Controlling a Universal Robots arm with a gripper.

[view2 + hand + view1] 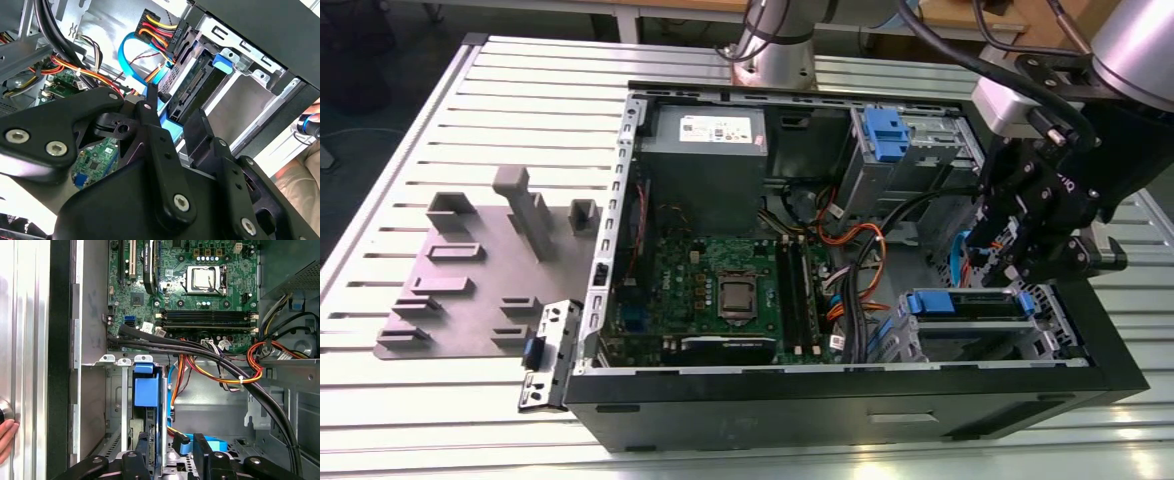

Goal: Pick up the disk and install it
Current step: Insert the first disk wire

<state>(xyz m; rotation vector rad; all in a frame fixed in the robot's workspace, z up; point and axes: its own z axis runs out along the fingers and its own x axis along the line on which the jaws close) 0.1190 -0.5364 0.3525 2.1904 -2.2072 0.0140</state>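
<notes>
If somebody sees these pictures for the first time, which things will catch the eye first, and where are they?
The open black computer case on the white slatted table dominates the exterior view, with its green motherboard exposed. At the exterior view's right, the black gripper hangs over the metal drive cage, close to the silver-grey disk in its blue carrier.

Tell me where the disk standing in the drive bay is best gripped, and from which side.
Probably by its blue carrier end, coming in from the open side of the case. The disk sits on edge between the bay's metal walls, so its broad faces look blocked and only the narrow upper edge is exposed; a pinch across that thin edge seems workable.
</notes>
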